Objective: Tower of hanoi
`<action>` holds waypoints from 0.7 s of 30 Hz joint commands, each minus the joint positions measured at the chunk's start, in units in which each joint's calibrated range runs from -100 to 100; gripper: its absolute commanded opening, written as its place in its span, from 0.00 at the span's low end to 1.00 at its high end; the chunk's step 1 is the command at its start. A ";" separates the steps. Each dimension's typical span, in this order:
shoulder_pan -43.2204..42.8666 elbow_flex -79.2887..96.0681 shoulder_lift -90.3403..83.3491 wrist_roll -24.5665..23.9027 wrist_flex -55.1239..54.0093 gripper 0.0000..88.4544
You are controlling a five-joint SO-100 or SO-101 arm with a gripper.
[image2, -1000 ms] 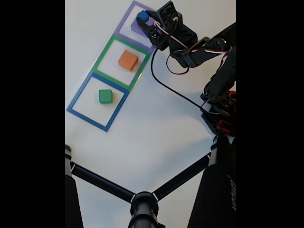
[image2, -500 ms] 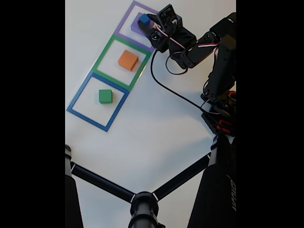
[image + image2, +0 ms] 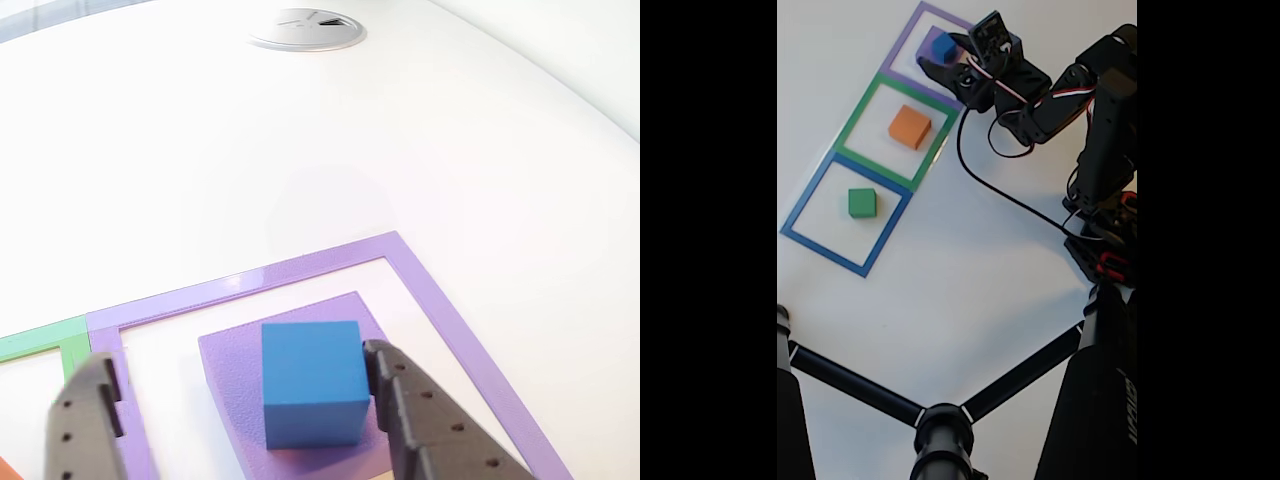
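While pincer (image 3: 235,420) gapes, blue cube (image 3: 312,382) atop purple block (image 3: 240,355)

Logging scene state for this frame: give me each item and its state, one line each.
tool: open, fingers straddling the blue cube, right one at its side
blue cube: stacked on the purple block, upright
purple block: flat inside the purple frame
orange block: alone in the green frame
green cube: alone in the blue frame
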 commanded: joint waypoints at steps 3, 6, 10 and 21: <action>0.44 -1.50 -1.59 0.54 -1.41 0.40; -0.04 -1.14 -5.14 0.54 1.02 0.38; -0.23 -1.50 -14.58 0.54 11.22 0.32; -3.20 -16.95 -53.34 0.54 78.43 0.09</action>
